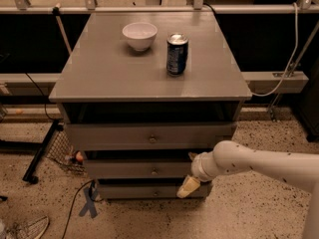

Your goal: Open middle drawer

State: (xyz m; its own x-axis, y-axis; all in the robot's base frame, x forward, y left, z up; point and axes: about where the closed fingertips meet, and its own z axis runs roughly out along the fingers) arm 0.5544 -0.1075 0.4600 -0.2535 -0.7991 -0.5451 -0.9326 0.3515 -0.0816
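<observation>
middle drawer (pixel 129 169) | grey flat front, small brass knob centred | looks closed | tool (pixel 190 177) at its right end

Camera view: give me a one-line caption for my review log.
Robot's hand at the middle drawer's right end; a white bowl and a blue can stand on the cabinet top.

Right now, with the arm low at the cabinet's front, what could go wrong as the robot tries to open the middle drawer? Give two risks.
1. The gripper sits right of the middle drawer knob, low beside the bottom drawer, so it may catch the wrong front.
2. A hard tug could shake the cabinet and topple the upright can near the bowl.
</observation>
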